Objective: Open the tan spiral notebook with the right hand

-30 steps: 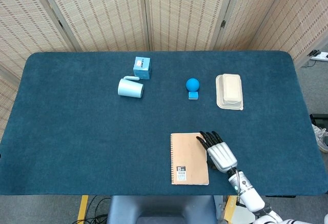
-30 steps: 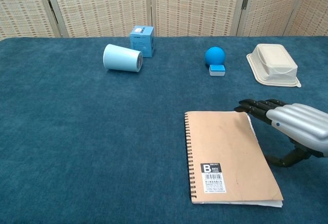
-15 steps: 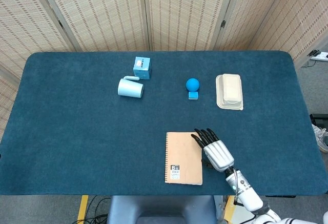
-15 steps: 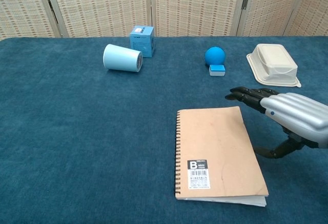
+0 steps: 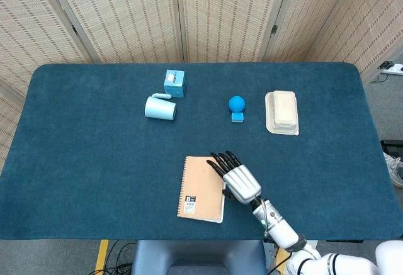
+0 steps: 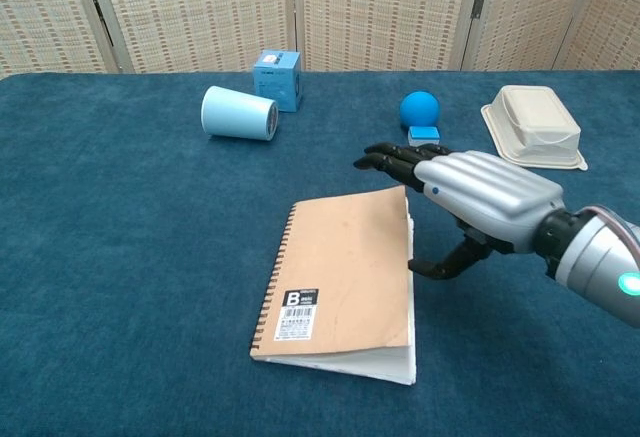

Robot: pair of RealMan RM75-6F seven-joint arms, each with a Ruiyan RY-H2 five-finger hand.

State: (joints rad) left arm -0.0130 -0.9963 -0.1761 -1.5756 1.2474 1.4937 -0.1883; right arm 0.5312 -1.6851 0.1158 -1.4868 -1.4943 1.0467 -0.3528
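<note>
The tan spiral notebook [image 5: 201, 197] [image 6: 343, 275] lies barely open on the blue table, near the front edge, spiral side to the left and turned a little askew. My right hand [image 5: 237, 180] [image 6: 476, 195] is at its right edge. The fingers [image 6: 392, 162] stretch flat over the far right corner, and the thumb [image 6: 438, 266] touches the page edge from the side. The hand holds nothing. My left hand shows in neither view.
A light blue cup [image 5: 160, 107] [image 6: 238, 113] lies on its side at the back left, next to a blue box [image 5: 174, 83] [image 6: 277, 80]. A blue ball on a small block [image 5: 237, 104] [image 6: 419, 110] and a cream lidded container [image 5: 282, 112] [image 6: 535, 125] sit behind the hand.
My right hand has swept left, and the notebook has slid left with it and turned slightly. The cover has begun to lift at its right side.
</note>
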